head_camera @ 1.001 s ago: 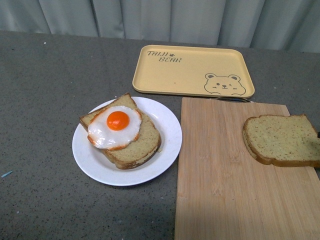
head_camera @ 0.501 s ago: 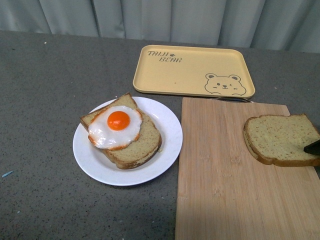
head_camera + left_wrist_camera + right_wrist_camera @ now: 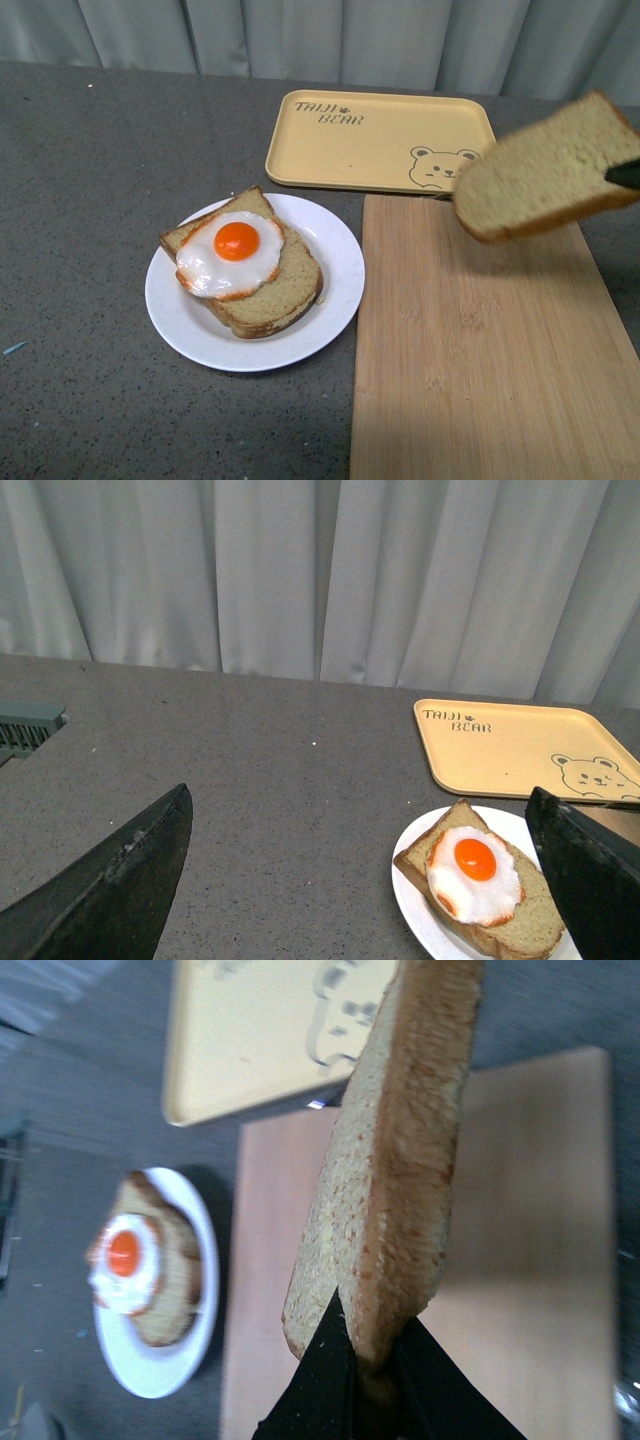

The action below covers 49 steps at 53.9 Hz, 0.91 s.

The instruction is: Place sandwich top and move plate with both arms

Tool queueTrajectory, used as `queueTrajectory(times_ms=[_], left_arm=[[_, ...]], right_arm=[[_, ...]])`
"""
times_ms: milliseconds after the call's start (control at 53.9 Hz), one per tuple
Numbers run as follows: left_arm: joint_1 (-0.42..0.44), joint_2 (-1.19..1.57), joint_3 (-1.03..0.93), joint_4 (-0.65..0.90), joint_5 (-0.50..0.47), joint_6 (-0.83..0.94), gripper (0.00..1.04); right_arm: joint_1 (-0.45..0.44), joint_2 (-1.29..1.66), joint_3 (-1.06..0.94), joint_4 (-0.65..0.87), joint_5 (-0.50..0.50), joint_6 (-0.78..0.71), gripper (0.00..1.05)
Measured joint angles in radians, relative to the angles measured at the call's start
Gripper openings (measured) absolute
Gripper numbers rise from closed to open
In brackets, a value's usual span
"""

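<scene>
The sandwich top (image 3: 545,170) hangs in the air, tilted, over the far end of the wooden board (image 3: 470,350), at about two o'clock from the plate (image 3: 330,250). It is a squarish slice with a tan, finely speckled crumb and a darker brown crust. The right gripper (image 3: 370,1345) is clamped on one edge of it, and its black wedge-shaped fingers (image 3: 320,1380) pinch the crust from both faces. In the front view only a dark tip of that gripper shows at the slice's right edge.

The plate is round, plain glossy white, and sits on the grey, grainy table (image 3: 90,200), just beside the board at its nine o'clock. On it lies a second slice of bread (image 3: 285,290), thick and crusted, topped by a fried egg (image 3: 232,255) with a shiny white, browned edges and a round orange yolk.

The board is a pale rectangle with a straight lengthwise grain. At one o'clock from the plate lies a matte yellow tray (image 3: 380,140) with rounded corners, a raised rim and a line-drawn bear.

The left gripper (image 3: 360,795) stands above the table with its dull black fingers (image 3: 100,890) spread wide, holding nothing. Pale pleated curtains (image 3: 300,35) close off the twelve o'clock side.
</scene>
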<state>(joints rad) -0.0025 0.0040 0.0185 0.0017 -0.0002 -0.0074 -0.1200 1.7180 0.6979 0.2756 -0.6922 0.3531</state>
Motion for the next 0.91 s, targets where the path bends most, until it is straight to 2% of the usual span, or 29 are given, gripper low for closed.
queueTrajectory(times_ms=[167,334,426,612,797,908], left_arm=[[0.000,0.000,0.000,0.000,0.000,0.000,0.98],[0.000,0.000,0.000,0.000,0.000,0.000,0.98],[0.000,0.000,0.000,0.000,0.000,0.000,0.98],[0.000,0.000,0.000,0.000,0.000,0.000,0.98],[0.000,0.000,0.000,0.000,0.000,0.000,0.98],[0.000,0.000,0.000,0.000,0.000,0.000,0.98]], right_arm=[[0.185,0.041,0.006,0.193,-0.013,0.195,0.03],[0.385,0.280,0.123,0.451,-0.020,0.431,0.03],[0.466,0.400,0.216,0.454,-0.024,0.494,0.03],[0.531,0.477,0.272,0.430,-0.026,0.521,0.03],[0.541,0.484,0.282,0.381,-0.008,0.514,0.03],[0.522,0.474,0.246,0.367,0.004,0.484,0.26]])
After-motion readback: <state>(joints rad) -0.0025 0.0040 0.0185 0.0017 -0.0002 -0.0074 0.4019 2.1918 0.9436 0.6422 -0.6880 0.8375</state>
